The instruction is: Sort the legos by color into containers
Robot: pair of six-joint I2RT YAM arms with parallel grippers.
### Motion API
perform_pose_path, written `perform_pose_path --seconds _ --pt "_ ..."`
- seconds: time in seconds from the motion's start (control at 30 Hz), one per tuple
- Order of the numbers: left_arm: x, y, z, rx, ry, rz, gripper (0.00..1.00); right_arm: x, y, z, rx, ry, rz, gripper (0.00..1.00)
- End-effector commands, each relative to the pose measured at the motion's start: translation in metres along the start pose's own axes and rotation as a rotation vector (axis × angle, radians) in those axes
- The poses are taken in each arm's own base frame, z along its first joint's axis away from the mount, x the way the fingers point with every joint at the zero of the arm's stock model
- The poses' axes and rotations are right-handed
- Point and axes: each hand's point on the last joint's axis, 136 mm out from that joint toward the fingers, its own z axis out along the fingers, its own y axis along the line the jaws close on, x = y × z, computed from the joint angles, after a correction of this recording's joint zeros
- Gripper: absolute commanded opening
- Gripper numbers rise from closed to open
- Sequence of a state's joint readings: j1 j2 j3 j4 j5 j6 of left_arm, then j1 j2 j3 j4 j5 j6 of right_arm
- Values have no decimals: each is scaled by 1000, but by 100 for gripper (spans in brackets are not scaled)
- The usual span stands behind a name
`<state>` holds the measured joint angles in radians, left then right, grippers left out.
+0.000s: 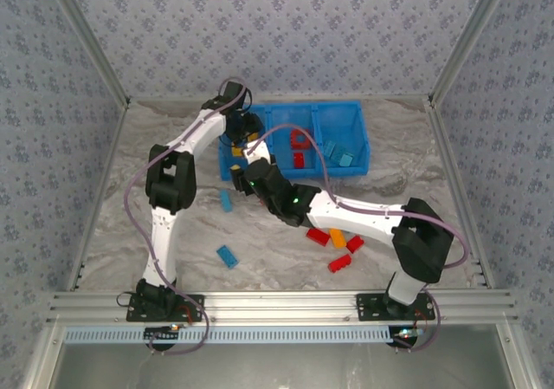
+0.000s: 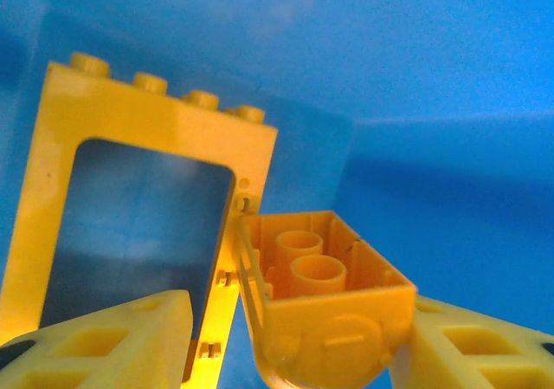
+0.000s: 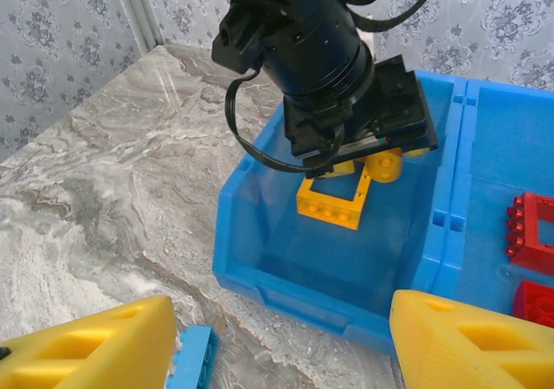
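Yellow brick (image 2: pixel 320 298) is released into the left compartment (image 3: pixel 286 242) by the spread left gripper (image 2: pixel 294 341); withdrawal is needed next. Right gripper (image 3: pixel 281 311) spread, empty.

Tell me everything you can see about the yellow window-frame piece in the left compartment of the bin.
The yellow frame is an open rectangle of glossy plastic, with four round studs in a row along one end bar and small notches down one side bar. It looks whole and clean. It lies on the floor of the blue bin, in the left compartment, directly under the left gripper. A small yellow brick overlaps one side bar; whether they touch cannot be told.
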<state>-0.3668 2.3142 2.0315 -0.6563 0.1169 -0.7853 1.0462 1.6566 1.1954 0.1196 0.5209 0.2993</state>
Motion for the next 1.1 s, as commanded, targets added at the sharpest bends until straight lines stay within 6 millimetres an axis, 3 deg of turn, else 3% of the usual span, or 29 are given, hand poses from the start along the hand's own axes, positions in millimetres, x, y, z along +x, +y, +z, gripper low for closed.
perform_pose_path --seconds 0.0,0.13,0.3,0.43,0.53,0.6,0.7,0.8,0.97,1.07 --pt "-15 -22 -56 44 -89 32 62 2 -17 -17 33 12 19 69" --pt "-17 -30 -94 71 -153 48 69 29 -34 -21 24 100 16 69" --pt "-5 -33 -127 84 -178 79 75 64 -55 -26 19 222 8 69" --pt "2 -27 -140 99 -204 76 70 74 -65 -30 24 238 29 68" --pt "9 -21 -148 84 -195 66 66 73 -63 -30 15 237 34 68" --pt "20 -18 -163 103 -210 55 65 74 -58 -26 -4 254 15 68" --pt "52 -18 -198 137 -232 94 66 97 -57 -8 7 389 -38 68" --pt "99 -8 -228 157 -236 179 70 121 -50 9 -51 486 -81 70" --pt "173 29 -269 241 -241 285 74 146 -42 32 -157 626 -146 75" --pt "200 54 -285 301 -221 291 74 160 -48 42 -163 689 -178 75"
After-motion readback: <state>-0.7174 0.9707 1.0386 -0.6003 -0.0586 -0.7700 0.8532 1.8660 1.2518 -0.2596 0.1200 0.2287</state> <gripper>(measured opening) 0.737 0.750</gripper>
